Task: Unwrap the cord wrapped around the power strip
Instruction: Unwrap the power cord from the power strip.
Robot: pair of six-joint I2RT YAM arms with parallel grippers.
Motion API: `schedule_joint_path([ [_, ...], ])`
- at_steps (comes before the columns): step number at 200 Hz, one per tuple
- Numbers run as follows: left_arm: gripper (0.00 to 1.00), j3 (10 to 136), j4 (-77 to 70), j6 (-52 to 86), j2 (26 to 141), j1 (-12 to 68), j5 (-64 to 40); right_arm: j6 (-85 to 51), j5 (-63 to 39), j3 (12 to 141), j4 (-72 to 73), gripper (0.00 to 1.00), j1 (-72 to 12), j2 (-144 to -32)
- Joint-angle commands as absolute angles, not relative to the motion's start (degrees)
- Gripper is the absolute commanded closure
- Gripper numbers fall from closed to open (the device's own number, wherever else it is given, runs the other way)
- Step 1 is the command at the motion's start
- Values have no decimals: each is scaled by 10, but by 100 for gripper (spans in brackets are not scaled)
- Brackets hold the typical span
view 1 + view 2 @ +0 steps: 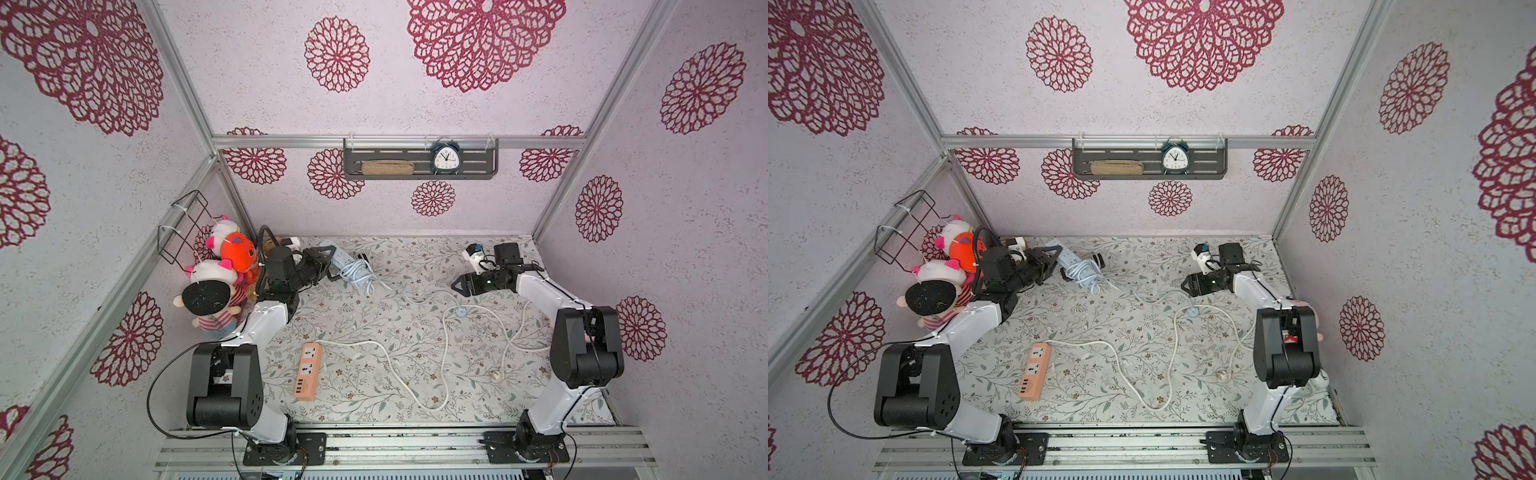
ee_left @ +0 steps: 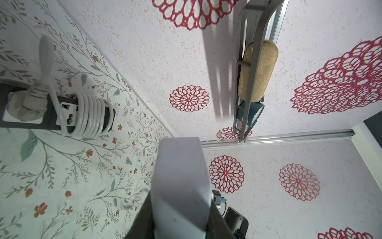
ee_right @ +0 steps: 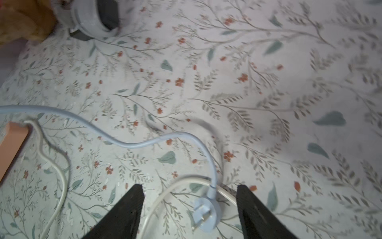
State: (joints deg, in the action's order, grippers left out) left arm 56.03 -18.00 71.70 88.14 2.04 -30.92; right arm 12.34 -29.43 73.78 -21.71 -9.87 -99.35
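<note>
Shelf holds clock and pouch; at eleven o'clock left gripper clamps the power strip, cord half wound; the right wrist view shows right gripper spread wide, seemingly clear of the plug.

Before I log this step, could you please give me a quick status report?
Left gripper shut on power strip; right gripper open over loose plug. Its cord partly unwound, coils left on strip. White cable runs under plug.

Pale-blue power strip tilted far-left; cord partly coiled, plug flat mid-table.
</note>
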Motion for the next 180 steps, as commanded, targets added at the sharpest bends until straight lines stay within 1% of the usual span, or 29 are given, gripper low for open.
schedule_joint_path([
  [1, 100, 588, -132, 690, 886, 26, -344, 209, -330, 755, -213, 20, -173, -957],
  [18, 100, 592, -130, 690, 887, 28, -352, 231, -327, 748, -183, 18, -216, -949],
  [42, 100, 596, -119, 683, 889, 32, -354, 215, -326, 745, -136, 14, -260, -951],
  [66, 100, 594, -121, 688, 891, 36, -349, 196, -340, 760, -116, 14, -301, -977],
  [109, 100, 576, -150, 705, 890, 42, -336, 124, -386, 786, -77, 16, -333, -1049],
  [136, 100, 575, -158, 706, 893, 45, -329, 74, -391, 794, -48, 17, -341, -1084],
  [145, 100, 575, -162, 708, 895, 47, -329, 66, -378, 800, -48, 21, -341, -1096],
  [151, 100, 574, -165, 708, 897, 49, -330, 62, -367, 804, -47, 25, -341, -1102],
  [164, 100, 572, -169, 709, 898, 52, -329, 47, -345, 807, -35, 42, -338, -1110],
  [175, 100, 566, -169, 705, 898, 54, -329, 30, -345, 812, -20, 56, -332, -1115],
  [180, 100, 563, -168, 704, 898, 56, -327, 17, -345, 816, -13, 64, -328, -1118],
])
